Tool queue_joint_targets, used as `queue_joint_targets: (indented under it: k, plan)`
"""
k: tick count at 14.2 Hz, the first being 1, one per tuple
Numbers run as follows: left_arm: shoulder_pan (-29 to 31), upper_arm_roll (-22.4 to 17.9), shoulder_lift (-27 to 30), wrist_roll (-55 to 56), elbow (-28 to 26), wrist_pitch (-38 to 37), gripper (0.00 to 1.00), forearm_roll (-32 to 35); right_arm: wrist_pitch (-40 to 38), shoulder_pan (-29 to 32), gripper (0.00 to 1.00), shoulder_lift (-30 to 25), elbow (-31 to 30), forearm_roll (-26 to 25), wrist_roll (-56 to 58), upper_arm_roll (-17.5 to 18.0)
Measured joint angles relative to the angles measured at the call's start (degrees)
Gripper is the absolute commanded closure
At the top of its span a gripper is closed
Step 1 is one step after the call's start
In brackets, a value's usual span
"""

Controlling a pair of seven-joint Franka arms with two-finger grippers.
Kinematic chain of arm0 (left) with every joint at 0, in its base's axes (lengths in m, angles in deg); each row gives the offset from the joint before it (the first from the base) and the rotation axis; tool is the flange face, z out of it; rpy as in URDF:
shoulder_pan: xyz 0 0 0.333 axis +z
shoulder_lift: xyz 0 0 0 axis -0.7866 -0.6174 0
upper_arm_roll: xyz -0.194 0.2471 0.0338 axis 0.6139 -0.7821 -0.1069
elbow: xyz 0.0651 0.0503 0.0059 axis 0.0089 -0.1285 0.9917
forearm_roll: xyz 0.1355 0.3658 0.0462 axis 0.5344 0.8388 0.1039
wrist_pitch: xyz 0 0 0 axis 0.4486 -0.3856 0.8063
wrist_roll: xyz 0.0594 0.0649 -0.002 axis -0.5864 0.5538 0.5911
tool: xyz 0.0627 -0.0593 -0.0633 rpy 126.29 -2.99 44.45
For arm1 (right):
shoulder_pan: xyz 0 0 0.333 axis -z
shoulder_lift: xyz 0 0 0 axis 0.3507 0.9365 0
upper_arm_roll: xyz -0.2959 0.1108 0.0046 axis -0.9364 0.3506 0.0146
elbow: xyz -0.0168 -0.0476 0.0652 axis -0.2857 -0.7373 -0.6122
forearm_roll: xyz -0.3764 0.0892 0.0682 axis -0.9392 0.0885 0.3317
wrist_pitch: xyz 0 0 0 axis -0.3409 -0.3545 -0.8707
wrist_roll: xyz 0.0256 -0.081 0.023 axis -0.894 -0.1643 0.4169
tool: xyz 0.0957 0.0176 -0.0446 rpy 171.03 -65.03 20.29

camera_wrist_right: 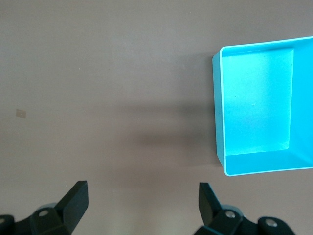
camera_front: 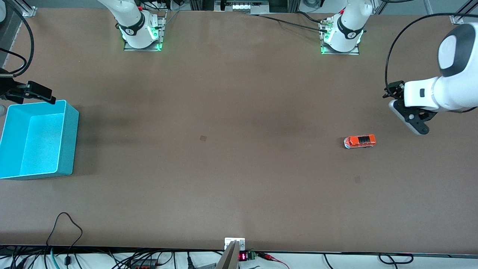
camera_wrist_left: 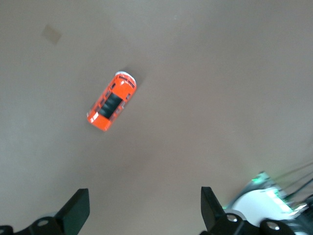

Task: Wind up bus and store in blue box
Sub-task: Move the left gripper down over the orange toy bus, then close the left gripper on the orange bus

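The small orange-red bus (camera_front: 359, 141) stands alone on the brown table toward the left arm's end. It also shows in the left wrist view (camera_wrist_left: 111, 101). My left gripper (camera_front: 410, 114) hangs in the air over the table beside the bus, nearer the table's end, and is open and empty (camera_wrist_left: 144, 196). The light blue box (camera_front: 69, 142) stands open and empty at the right arm's end. My right gripper (camera_front: 37, 91) hovers over the box's edge that lies farther from the front camera. It is open and empty (camera_wrist_right: 143, 188), with the box (camera_wrist_right: 218, 112) in its view.
Two small dark marks (camera_front: 203, 138) (camera_front: 357, 179) lie on the table. Cables and a small device (camera_front: 235, 248) run along the table's near edge. The arm bases (camera_front: 142, 33) (camera_front: 341, 37) stand along the edge farthest from the front camera.
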Motion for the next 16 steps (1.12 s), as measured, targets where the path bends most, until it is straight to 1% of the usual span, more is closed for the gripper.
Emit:
queue_joint_targets:
  k: [3, 6, 10, 11, 13, 14, 15, 16]
  plan:
    - [0.0, 0.0, -2.3, -12.2, -5.2, 10.9, 0.0, 0.6, 0.0, 0.0, 0.0, 0.3, 0.0, 0.0, 0.0, 0.0]
    - [0.0, 0.0, -5.7, -21.8, -9.6, 21.3, 0.0, 1.1, 0.0, -0.1, 0.0, 1.0, -0.1, 0.0, 0.0, 0.0]
    - [0.0, 0.0, -9.2, -29.7, -16.6, 37.1, 0.0, 1.2, 0.0, -0.2, 0.0, 1.2, -0.1, 0.2, 0.0, 0.3]
    - [0.0, 0.0, -10.3, -30.9, -17.6, 40.0, 0.0, 1.2, 0.0, -0.2, 0.0, 1.4, -0.1, 0.5, 0.0, 0.4]
    - [0.2, 0.0, -12.5, -32.0, -18.4, 43.1, 0.0, 1.2, 0.0, -0.4, 0.0, 1.8, -0.1, 0.7, 0.0, 0.5]
    - [0.3, 0.0, -13.5, -32.3, -18.4, 43.8, 0.03, 1.2, 0.0, -0.4, 0.0, 1.9, -0.1, 0.7, 0.0, 0.5]
    - [0.4, 0.0, -14.2, -32.5, -18.4, 44.1, 0.12, 1.2, 0.0, -0.4, 0.0, 2.0, -0.1, 0.7, 0.0, 0.5]
    - [0.4, 0.0, -14.7, -32.7, -18.4, 44.2, 0.24, 1.2, -0.1, -0.5, 0.0, 2.1, -0.1, 0.7, 0.0, 0.5]
